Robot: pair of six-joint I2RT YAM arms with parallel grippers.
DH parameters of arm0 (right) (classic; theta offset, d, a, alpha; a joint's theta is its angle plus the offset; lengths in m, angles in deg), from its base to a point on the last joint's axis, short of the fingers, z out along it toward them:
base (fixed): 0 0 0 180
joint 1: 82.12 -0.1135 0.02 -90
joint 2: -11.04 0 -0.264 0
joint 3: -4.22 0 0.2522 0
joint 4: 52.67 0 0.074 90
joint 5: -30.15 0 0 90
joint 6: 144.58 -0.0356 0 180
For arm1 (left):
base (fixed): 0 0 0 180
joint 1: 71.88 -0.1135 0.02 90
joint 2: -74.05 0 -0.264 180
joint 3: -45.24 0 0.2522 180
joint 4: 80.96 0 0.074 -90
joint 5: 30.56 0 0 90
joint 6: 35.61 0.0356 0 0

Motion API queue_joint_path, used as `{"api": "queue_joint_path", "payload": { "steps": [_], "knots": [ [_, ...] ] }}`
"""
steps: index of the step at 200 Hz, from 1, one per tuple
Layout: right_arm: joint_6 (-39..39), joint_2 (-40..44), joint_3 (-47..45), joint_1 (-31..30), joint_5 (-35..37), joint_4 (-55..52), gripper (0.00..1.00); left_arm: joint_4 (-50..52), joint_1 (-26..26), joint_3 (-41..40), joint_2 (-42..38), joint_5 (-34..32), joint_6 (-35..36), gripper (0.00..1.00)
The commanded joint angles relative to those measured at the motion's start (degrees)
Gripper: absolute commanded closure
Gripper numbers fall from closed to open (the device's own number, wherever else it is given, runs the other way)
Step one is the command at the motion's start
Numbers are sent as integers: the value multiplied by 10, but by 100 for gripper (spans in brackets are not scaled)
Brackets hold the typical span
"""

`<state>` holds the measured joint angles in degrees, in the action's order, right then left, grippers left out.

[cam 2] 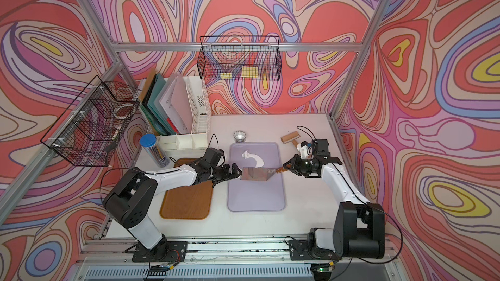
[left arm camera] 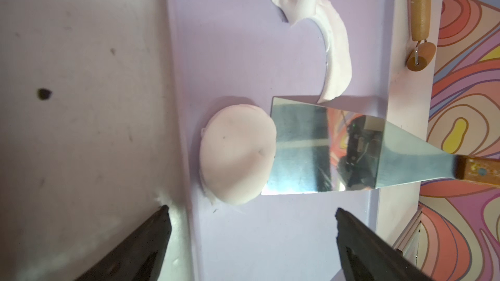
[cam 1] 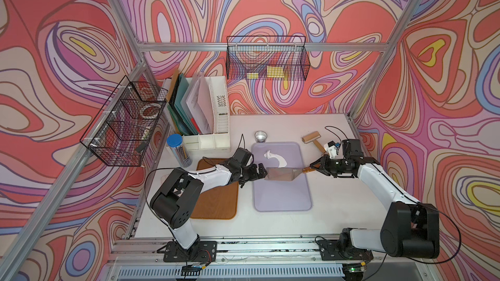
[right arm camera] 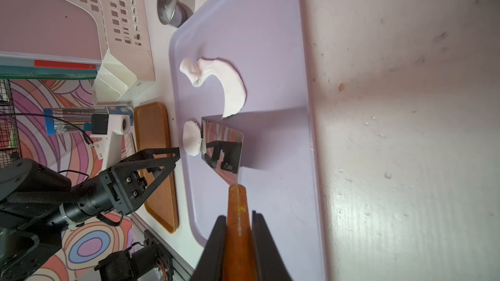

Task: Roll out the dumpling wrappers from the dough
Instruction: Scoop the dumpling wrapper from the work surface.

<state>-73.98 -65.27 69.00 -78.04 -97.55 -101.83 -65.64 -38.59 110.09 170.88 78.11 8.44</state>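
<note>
**A:** State of the grippers?

**B:** Left gripper: jaws spread wide, holding nothing. Right gripper: clamped on the wooden handle of the spatula.

**A:** Where is the wrapper?

**B:** The dumpling wrapper sits on the purple tray, straight ahead of the left fingertips and just short of them. On its far side it touches the front edge of the spatula blade. I cannot tell whether that edge has got under it.

**A:** Axis and reach?

**B:** The spatula's long axis runs from the right gripper toward the left one, so the wrapper lies between the blade and the open left jaws. The left arm is much the nearer. The right meets the wrapper only through the length of the blade.

**A:** And the dough?

**B:** The dough is a ragged curved strip off to one side of the blade, with its tip by the middle of the blade's side edge. It is well apart from both sets of jaws.

**A:** Next move?

**B:** My judgement is that the blade slides under the wrapper, toward the left gripper. The risk is that the wrapper skids or crumples instead of lifting.
</note>
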Motion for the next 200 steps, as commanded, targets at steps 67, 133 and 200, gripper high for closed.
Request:
{"api": "queue_joint_path", "payload": {
  "steps": [67, 133, 200],
  "knots": [
    [10, -47, 12, -11, 14, 28, 100, 1, -3, 7, 6, 15, 10, 0],
    [6, -89, 13, -36, -23, 59, 100, 1, -3, 14, 11, 22, 10, 0],
    [-69, -85, -52, -39, -32, 173, 100, -8, -3, 14, 14, 30, 4, 0]
  ]
}}
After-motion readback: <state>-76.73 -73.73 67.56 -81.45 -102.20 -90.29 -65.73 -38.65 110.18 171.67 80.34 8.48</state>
